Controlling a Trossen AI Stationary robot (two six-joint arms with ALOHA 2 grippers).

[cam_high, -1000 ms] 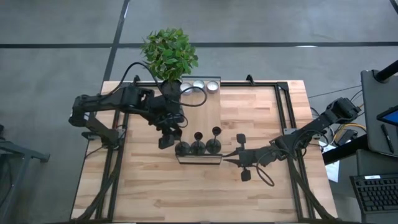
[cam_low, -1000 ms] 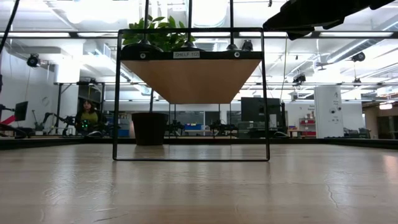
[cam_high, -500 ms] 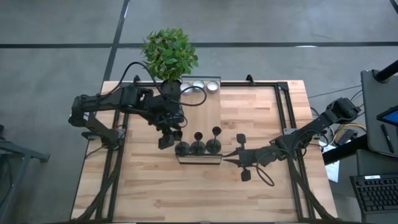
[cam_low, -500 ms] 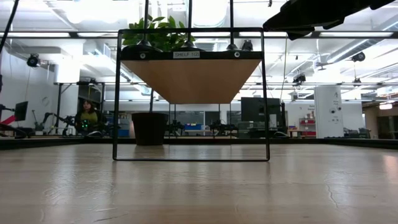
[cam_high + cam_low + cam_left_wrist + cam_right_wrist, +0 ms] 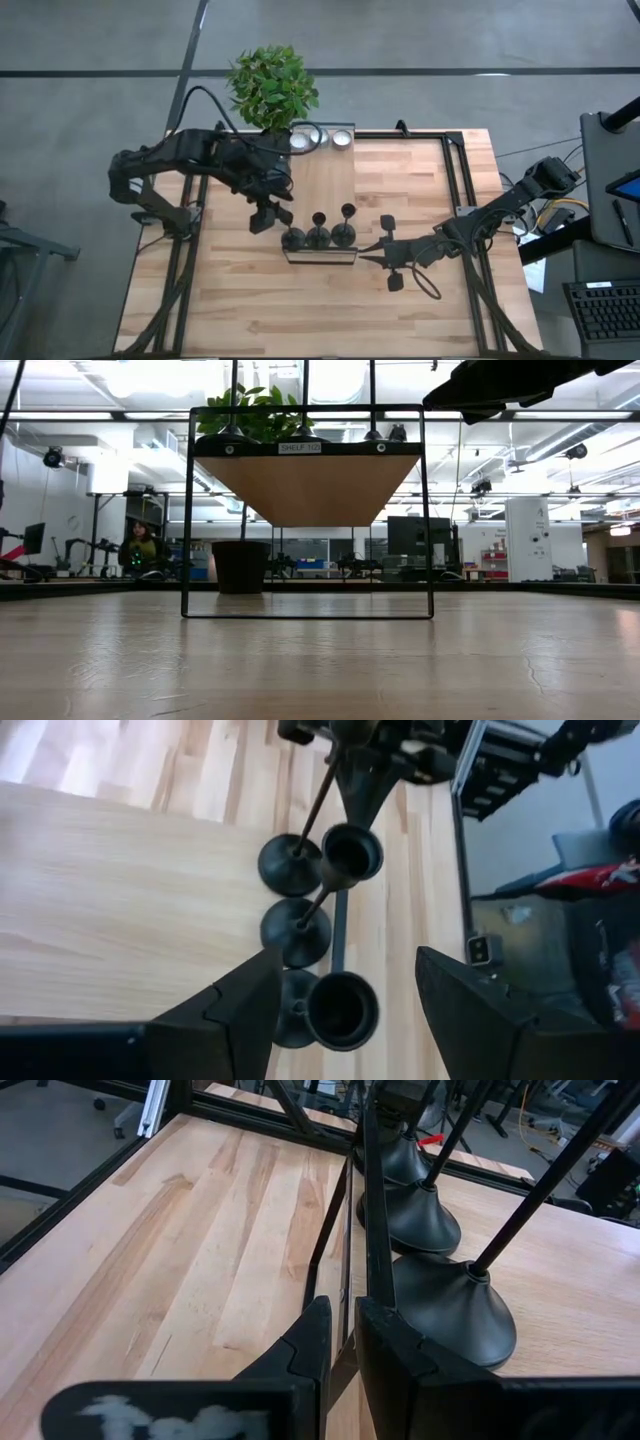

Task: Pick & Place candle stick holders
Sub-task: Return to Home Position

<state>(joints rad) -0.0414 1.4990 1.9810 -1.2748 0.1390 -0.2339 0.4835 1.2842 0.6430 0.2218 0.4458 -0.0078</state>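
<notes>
Three black candle stick holders (image 5: 318, 236) stand upright in a row on their domed bases, along the near edge of a raised wooden shelf (image 5: 325, 185). My left gripper (image 5: 262, 217) is open and empty, just left of the row. In the left wrist view its fingers (image 5: 240, 1010) stand on either side of the nearest holder's cup (image 5: 342, 1010) without touching it. My right gripper (image 5: 370, 252) is shut on the thin black frame bar, low at the shelf's near right corner. In its wrist view it (image 5: 340, 1320) points along the black frame bar (image 5: 371, 1230), with the bases (image 5: 450, 1315) beside it.
A green plant (image 5: 272, 85) in a dark pot stands at the shelf's far left, with tealights (image 5: 342, 138) beside it. The black shelf frame (image 5: 186, 510) stands on the table. A black rail frame (image 5: 455, 170) runs along the table's sides. A person (image 5: 140, 547) sits far behind.
My left gripper has drawn back a little toward the table's far left, away from the leftmost holder. The holders have stayed in place on the shelf.
</notes>
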